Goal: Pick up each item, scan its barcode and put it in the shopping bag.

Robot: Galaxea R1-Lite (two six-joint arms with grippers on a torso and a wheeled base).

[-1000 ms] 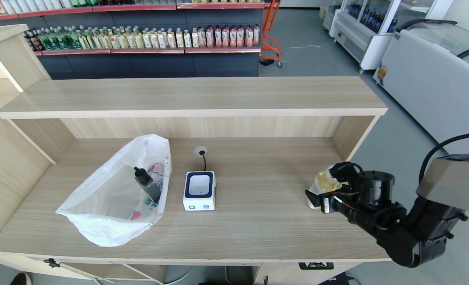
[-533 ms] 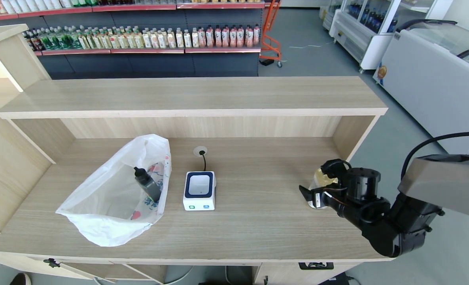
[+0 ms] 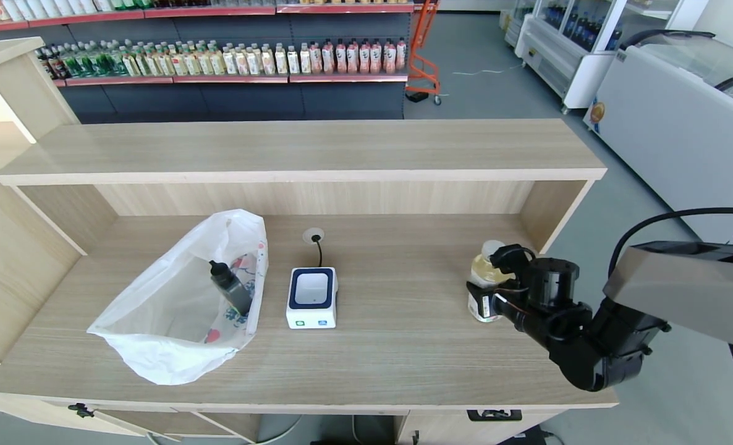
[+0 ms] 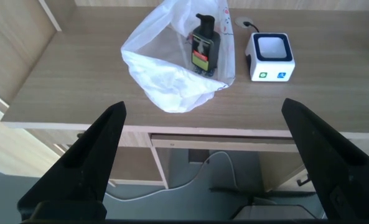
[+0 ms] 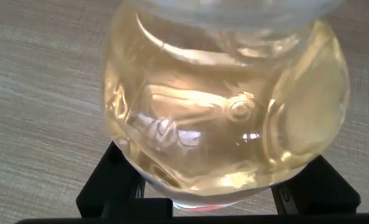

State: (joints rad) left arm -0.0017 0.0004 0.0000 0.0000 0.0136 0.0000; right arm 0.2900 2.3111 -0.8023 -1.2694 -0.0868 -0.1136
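Observation:
A clear bottle of yellow liquid with a white cap stands upright at the right end of the counter, and my right gripper is shut on its lower body. Up close, the bottle bulges between the two dark fingers. The white scanner with a dark blue frame sits mid-counter. Left of it lies the open white shopping bag holding a dark pump bottle. My left gripper hangs open in front of the counter edge, looking down on the bag and the scanner.
The wooden counter has a raised back ledge and side walls. A cable runs from the scanner to a grommet hole. Bare counter lies between the scanner and the bottle.
My right gripper has closed on the yellow bottle. The bag and the scanner have stayed put.

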